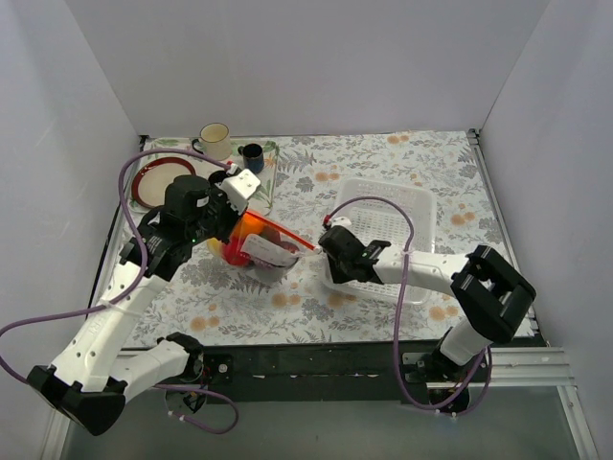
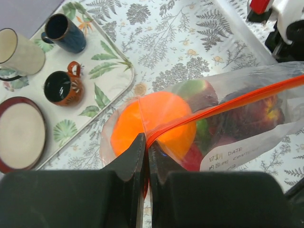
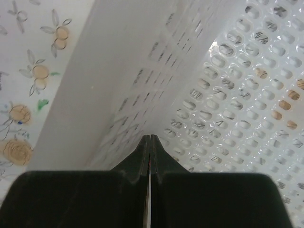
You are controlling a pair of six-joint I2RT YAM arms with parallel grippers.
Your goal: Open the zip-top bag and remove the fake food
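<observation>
left claw [image 2: 146,140] pinching zip-top bag [image 2: 251,142], fake food [image 2: 159,116] blurred inside, right claw [image 3: 149,138] closed, hold unclear

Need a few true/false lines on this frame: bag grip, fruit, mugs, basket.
1. The left gripper is shut on the orange strip of the zip-top bag. True.
2. The fake food lies loose on the tablecloth. False: it sits inside the bag.
3. Three mugs stand on the leaf-print tray. True: a cream mug, a blue mug and an orange mug.
4. The bag rests in the white basket. False: it is outside the basket, to its left in the top view.
</observation>
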